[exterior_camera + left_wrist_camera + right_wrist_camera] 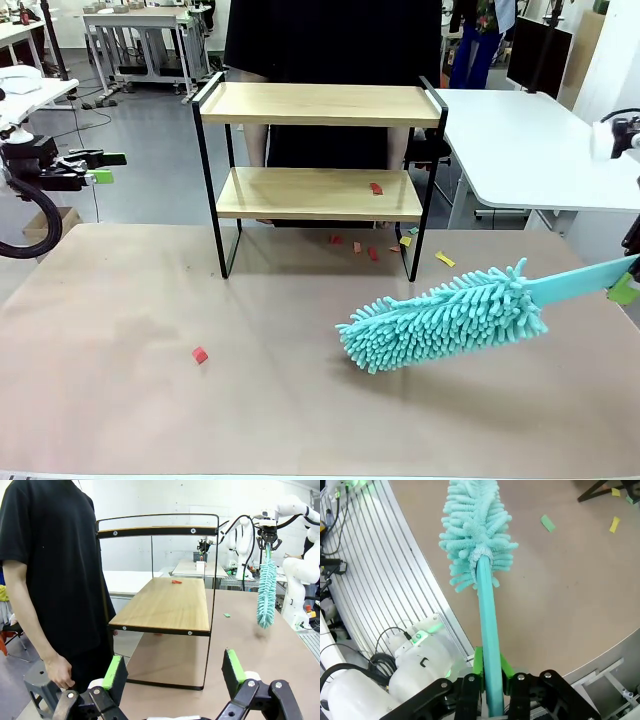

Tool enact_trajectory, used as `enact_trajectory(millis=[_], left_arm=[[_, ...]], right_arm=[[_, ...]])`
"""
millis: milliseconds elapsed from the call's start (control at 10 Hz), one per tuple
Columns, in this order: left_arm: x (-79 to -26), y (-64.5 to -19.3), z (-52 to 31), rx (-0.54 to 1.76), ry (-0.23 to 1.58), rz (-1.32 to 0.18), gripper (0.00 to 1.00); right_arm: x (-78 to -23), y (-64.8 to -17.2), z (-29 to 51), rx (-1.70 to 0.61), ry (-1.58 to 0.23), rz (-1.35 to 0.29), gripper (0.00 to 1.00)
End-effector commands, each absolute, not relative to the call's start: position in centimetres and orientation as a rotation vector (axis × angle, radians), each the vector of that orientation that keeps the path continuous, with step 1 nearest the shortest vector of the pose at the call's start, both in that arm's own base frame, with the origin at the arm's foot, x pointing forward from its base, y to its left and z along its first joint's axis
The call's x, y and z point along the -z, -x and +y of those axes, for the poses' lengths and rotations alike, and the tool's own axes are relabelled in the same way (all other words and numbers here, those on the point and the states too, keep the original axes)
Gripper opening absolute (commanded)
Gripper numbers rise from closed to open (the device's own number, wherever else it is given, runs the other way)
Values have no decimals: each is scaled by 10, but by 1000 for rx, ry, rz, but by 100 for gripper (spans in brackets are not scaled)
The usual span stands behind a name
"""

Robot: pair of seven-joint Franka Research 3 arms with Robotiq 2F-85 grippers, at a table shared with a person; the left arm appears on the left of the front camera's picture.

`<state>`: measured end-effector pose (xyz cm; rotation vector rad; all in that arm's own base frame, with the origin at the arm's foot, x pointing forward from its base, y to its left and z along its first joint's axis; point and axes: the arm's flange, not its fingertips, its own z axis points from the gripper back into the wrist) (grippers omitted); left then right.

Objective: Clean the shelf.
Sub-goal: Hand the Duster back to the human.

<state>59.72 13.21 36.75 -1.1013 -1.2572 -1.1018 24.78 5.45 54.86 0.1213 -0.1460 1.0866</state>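
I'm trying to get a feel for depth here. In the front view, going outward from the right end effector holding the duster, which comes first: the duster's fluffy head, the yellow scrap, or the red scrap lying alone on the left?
From the right end effector, shut on the handle:
1. Duster's fluffy head, beside it toward the table's middle.
2. Yellow scrap, near the shelf's right foot.
3. Lone red scrap, far left.

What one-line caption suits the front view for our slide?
Right fingers hold a fluffy turquoise microfibre duster over the brown table, before the two-tier wooden shelf with paper scraps.
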Motion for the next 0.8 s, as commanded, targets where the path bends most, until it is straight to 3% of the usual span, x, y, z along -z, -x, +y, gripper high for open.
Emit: enact_trajectory(millis=[0,600,700], left_arm=[[-369,-595,131,1111,1097,-1262,100],[-369,-595,131,1111,1097,-1262,100],[-369,-595,131,1111,1097,-1262,100]], right_arm=[[-550,-248,53,-1090,-104,-154,12],[-549,-248,55,-1087,-121,-146,12],[-541,-277,59,-1134,-188,-192,12]])
